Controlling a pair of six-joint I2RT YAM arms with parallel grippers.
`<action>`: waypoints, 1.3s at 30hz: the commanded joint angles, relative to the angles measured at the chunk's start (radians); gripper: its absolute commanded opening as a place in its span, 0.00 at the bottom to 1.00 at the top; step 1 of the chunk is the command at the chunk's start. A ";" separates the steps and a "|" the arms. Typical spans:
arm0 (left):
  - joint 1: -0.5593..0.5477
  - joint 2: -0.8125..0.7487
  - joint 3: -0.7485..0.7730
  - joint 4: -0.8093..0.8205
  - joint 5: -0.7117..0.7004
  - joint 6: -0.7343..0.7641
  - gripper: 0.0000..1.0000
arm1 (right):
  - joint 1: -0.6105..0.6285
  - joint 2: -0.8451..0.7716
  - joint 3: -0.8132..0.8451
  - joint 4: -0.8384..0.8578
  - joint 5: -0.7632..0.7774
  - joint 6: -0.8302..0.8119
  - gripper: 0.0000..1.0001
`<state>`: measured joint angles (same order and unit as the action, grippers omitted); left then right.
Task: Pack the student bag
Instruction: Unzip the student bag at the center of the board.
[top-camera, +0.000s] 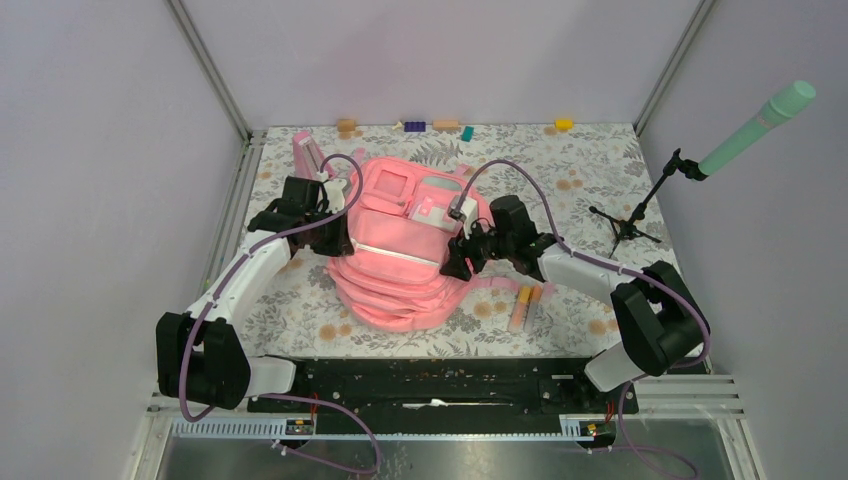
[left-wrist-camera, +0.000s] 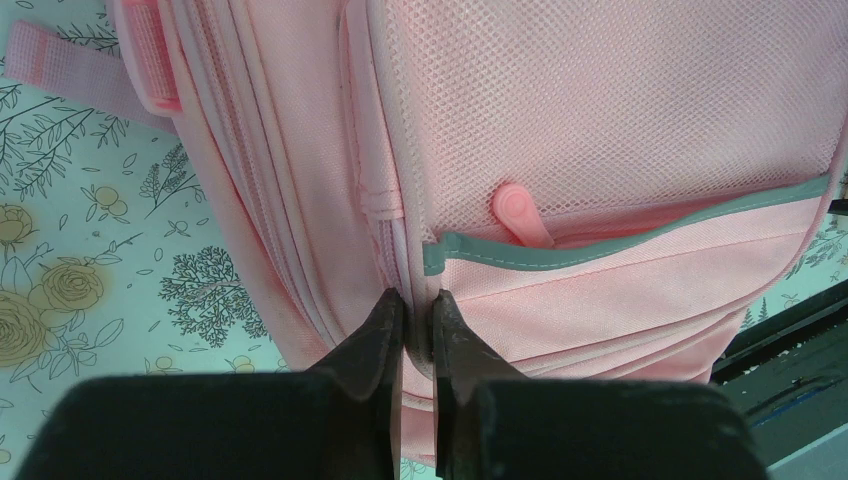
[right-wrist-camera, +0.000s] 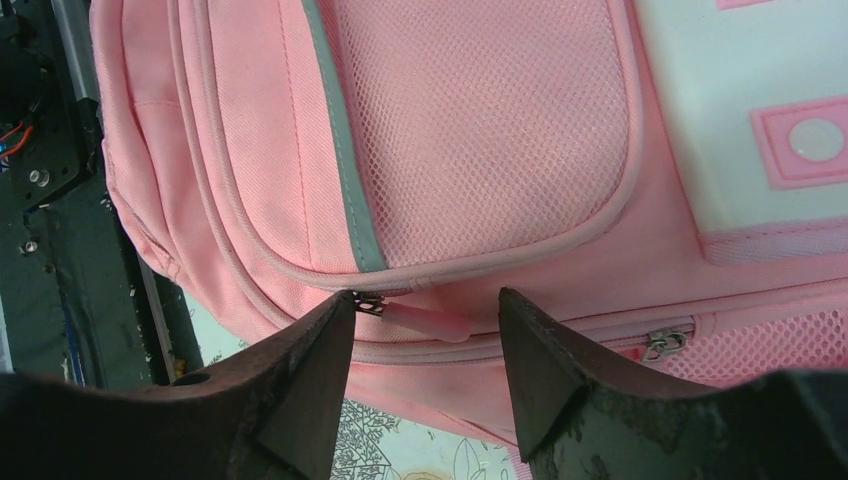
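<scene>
The big soft pink cloth student bag (top-camera: 400, 275) lies in the middle of the flowery table (top-camera: 290, 310), between the two arms. The left claw (left-wrist-camera: 418, 305) is clenched tight on a fold at the bag's left side. The right claw (right-wrist-camera: 428, 300) is spread apart at the bag's right side, with a little pink zipper tab (right-wrist-camera: 430, 321) in the gap between its fingers, not squeezed.
</scene>
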<state>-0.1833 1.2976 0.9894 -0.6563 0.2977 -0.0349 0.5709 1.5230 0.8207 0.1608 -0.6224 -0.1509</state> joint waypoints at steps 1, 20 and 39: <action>0.007 -0.025 0.017 0.009 -0.046 0.006 0.00 | 0.023 -0.003 0.019 -0.009 -0.013 -0.018 0.60; 0.008 -0.019 0.014 0.009 -0.050 0.000 0.00 | 0.060 -0.004 -0.029 -0.013 0.042 -0.010 0.46; 0.008 -0.004 0.012 0.014 -0.036 -0.039 0.00 | 0.144 -0.089 -0.078 -0.106 0.227 0.138 0.00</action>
<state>-0.1833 1.2976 0.9890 -0.6594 0.2920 -0.0616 0.6796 1.4693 0.7780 0.1093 -0.4511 -0.0811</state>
